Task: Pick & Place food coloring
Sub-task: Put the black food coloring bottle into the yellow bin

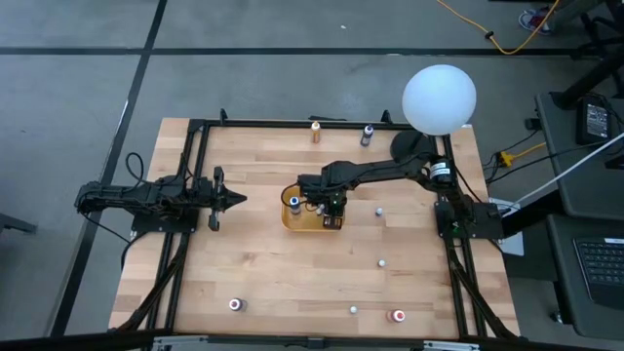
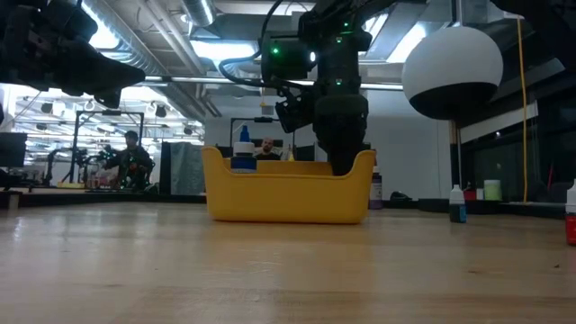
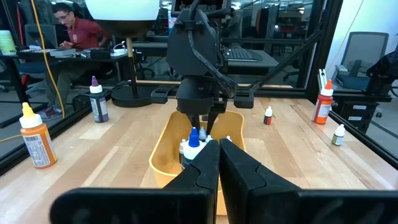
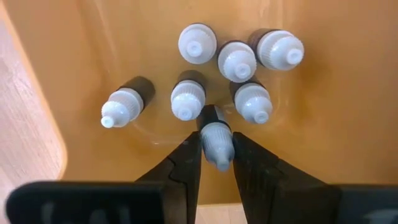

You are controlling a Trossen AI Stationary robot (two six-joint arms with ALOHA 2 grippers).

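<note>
The orange-yellow tray (image 1: pixel 289 222) sits mid-table and holds several small food coloring bottles (image 4: pixel 198 43) standing with their whitish caps up, plus one blue-capped bottle (image 2: pixel 243 155). My right gripper (image 4: pixel 216 152) reaches down into the tray (image 2: pixel 288 193) and is shut on one whitish-capped bottle (image 4: pixel 216 138) beside the others. My left gripper (image 1: pixel 234 200) is shut and empty, left of the tray; it also shows in the left wrist view (image 3: pixel 219 152). My right gripper pinches a small bottle between its two fingers (image 4: pixel 186 165), at its whitish cap and neck (image 4: pixel 217 134). The fingers come from above, pointing down into the tray. The bottle stands roughly upright, cap up, close to the other bottles. Whether its base touches the tray floor I cannot tell.
Loose bottles stand on the table: an orange one (image 1: pixel 315 131) and a dark one (image 1: pixel 368 135) at the far edge, small ones right of the tray (image 1: pixel 378 210) (image 1: pixel 382 261), others near the front edge (image 1: pixel 235 305) (image 1: pixel 398 316). A white globe lamp (image 1: pixel 440 97) stands at the far right.
</note>
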